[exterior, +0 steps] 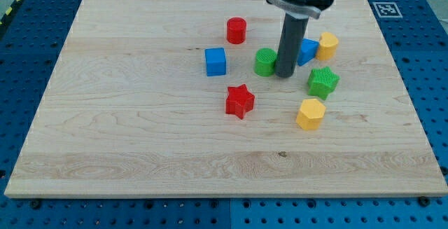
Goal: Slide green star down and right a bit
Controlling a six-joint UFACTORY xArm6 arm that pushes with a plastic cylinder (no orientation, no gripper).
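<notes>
The green star lies right of the board's middle. My tip rests on the board to the star's left and slightly above it, a short gap away. The tip touches or nearly touches a green cylinder on its left. A blue triangle block sits just behind the rod on its right, partly hidden by it.
A yellow block sits above the star, another yellow block just below it. A red star, a blue cube and a red cylinder lie to the left. The wooden board rests on a blue perforated table.
</notes>
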